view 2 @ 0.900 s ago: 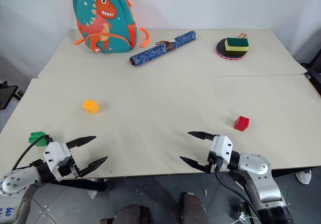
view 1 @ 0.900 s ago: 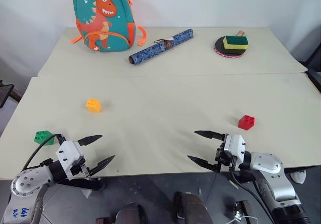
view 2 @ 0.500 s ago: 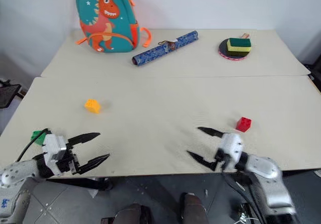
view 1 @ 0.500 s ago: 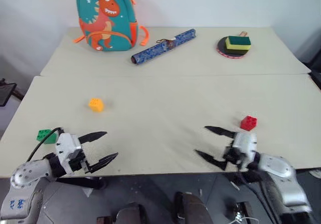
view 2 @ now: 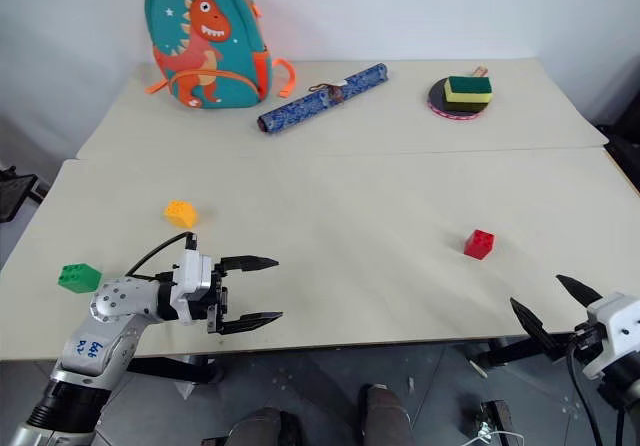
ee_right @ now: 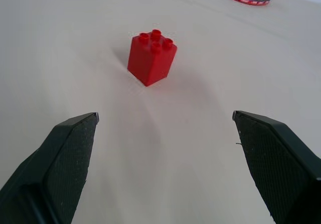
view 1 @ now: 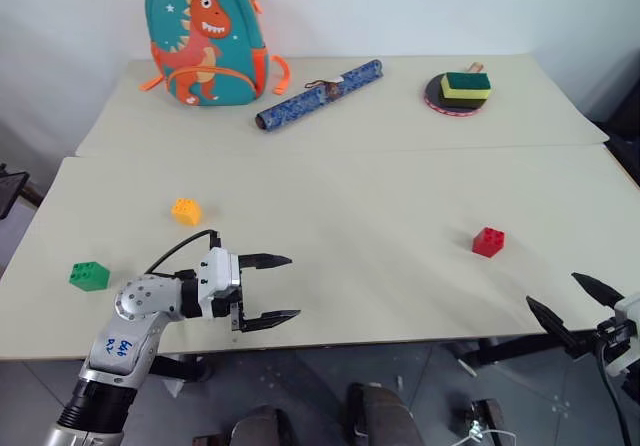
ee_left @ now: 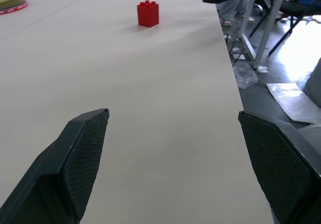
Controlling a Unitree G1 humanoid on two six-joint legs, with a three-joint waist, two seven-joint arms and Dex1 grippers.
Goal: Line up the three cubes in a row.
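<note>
Three cubes lie far apart on the near table. The red cube (view 1: 489,241) is at the right, the yellow-orange cube (view 1: 186,211) left of centre, and the green cube (view 1: 89,275) near the left front corner. My left gripper (view 1: 293,287) hovers open and empty over the front of the table, right of the green cube and pointing right towards the far-off red cube (ee_left: 148,13). My right gripper (view 1: 551,288) is open and empty at the table's front right edge, facing the red cube (ee_right: 151,57) from a short distance.
On the far table stand a dinosaur backpack (view 1: 203,34), a rolled blue mat (view 1: 320,93) and a yellow-and-green sponge (view 1: 466,86) on a round paddle. A seam (view 1: 340,152) joins the two tables. The front table edge (view 1: 400,341) runs between the grippers.
My left gripper has swung in over the table, moving right and turning to point right. My right gripper has drawn away to the right, along the table's front edge. The cubes stayed put.
</note>
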